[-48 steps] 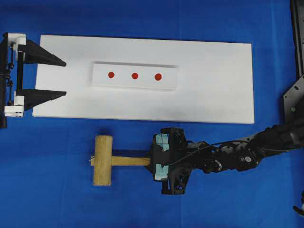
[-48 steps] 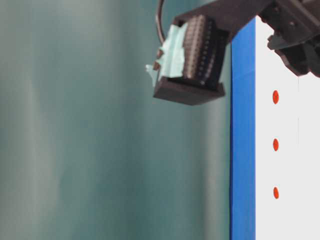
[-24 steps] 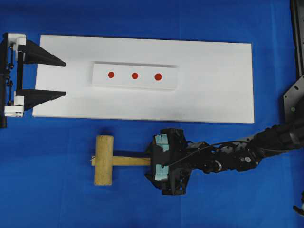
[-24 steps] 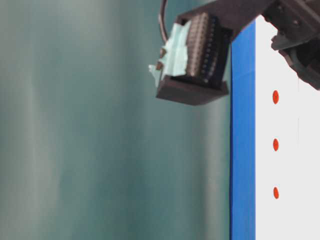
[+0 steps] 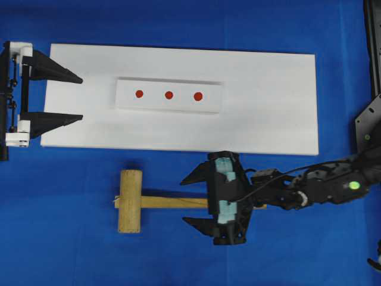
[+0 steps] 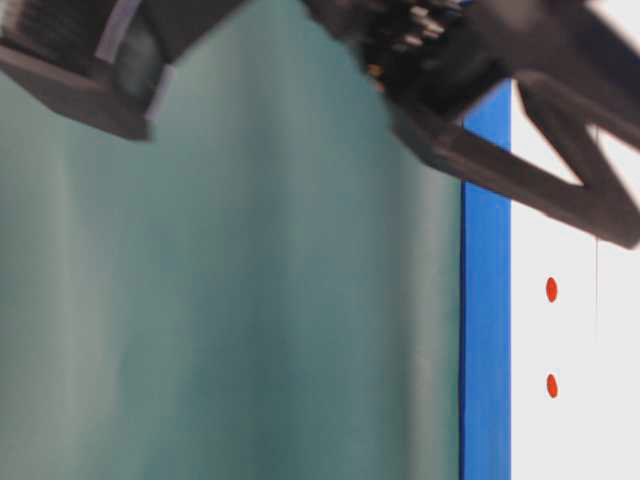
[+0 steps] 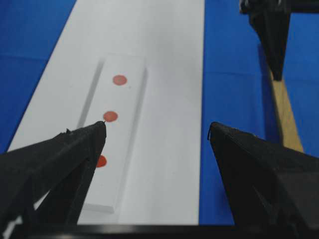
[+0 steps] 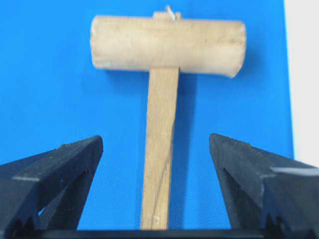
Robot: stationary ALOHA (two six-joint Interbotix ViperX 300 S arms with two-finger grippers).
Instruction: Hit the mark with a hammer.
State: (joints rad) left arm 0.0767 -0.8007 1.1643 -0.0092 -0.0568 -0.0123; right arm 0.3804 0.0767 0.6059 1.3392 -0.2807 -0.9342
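The hammer (image 5: 130, 201), a light wooden mallet, lies flat on the blue cloth in front of the white board, head to the left and handle pointing right. My right gripper (image 5: 186, 201) is open, its fingers straddling the handle (image 8: 159, 164) on both sides with blue gaps between. In the right wrist view the head (image 8: 167, 45) lies ahead of the right gripper (image 8: 155, 139). The mark (image 5: 169, 95) is the centre red dot on the raised white strip (image 5: 155, 102). My left gripper (image 5: 80, 98) is open at the board's left end and points at the strip; the mark (image 7: 110, 116) shows beside its left fingertip.
The strip sits on a wide white board (image 5: 268, 101) laid on blue cloth. A black frame (image 5: 372, 47) stands at the right edge. In the table-level view a blurred right finger (image 6: 540, 180) hides one end dot; the mark (image 6: 551, 289) shows below it.
The right gripper has opened off the hammer's handle and risen straight up. The hammer lies where it was. The left arm has not moved.
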